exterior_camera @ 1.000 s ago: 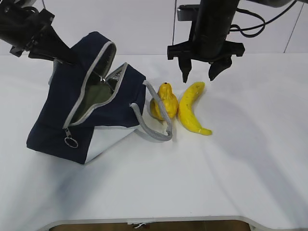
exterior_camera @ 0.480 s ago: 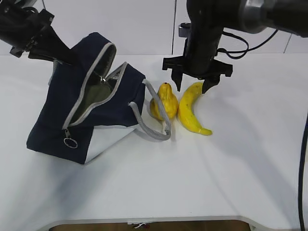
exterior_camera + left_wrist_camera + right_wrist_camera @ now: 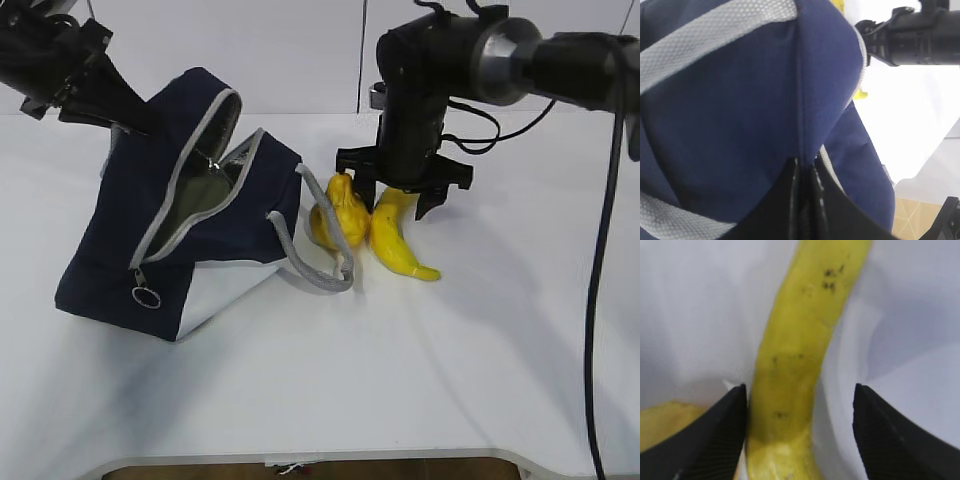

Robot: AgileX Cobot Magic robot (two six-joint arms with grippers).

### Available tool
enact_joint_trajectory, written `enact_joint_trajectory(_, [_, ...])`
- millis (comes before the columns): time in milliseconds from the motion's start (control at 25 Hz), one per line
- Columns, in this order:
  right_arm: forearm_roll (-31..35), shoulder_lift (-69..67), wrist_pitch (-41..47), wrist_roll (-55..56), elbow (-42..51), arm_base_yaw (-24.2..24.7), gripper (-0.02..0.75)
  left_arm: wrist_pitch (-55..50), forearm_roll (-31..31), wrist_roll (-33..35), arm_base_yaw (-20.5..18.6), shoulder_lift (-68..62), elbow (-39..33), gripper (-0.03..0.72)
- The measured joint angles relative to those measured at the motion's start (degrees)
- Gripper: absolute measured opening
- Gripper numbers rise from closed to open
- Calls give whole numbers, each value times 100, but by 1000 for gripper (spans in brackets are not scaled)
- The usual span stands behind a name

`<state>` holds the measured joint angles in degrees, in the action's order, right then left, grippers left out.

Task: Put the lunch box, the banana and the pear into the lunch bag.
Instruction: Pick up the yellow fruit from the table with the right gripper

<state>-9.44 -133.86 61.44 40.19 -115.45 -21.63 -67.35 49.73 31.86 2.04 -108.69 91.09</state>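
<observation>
On a white counter (image 3: pixel 480 350), the right gripper (image 3: pixel 404 196) hangs spread wide astride the upper end of the banana (image 3: pixel 395 238), one finger (image 3: pixel 722 435) touching its side and the other apart. The pear (image 3: pixel 338 215) sits just beside the banana. The left gripper (image 3: pixel 805 192), pinched shut, holds the fabric of the unzipped navy lunch bag (image 3: pixel 175 230), tilting it.

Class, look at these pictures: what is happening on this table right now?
The left gripper is shut on the rim of the navy lunch bag, holding it tilted with its zipper open. The right gripper is open, its fingers straddling the upper end of the banana, not yet closed. The pear lies beside the banana, touching the bag's grey handle.
</observation>
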Motion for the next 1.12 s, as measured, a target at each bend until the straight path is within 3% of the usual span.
enact_joint_trajectory(400, [87, -147, -35, 23, -36, 9, 525, -10, 0, 0, 0, 0, 0, 0])
enact_joint_trajectory(480, [112, -147, -35, 23, -44, 9, 480, -10, 0, 0, 0, 0, 0, 0])
enact_joint_trajectory(640, [150, -159, -59, 12, -44, 9, 286, -10, 0, 0, 0, 0, 0, 0])
enact_joint_trajectory(720, [150, -159, -59, 12, -49, 9, 246, -10, 0, 0, 0, 0, 0, 0])
enact_joint_trajectory(880, [227, -184, 205, -30, -192, 9, 225, 1, 0, 0, 0, 0, 0, 0])
enact_joint_trajectory(1120, [375, -229, 873, -939, -1242, 9, 223, 1, 0, 0, 0, 0, 0, 0])
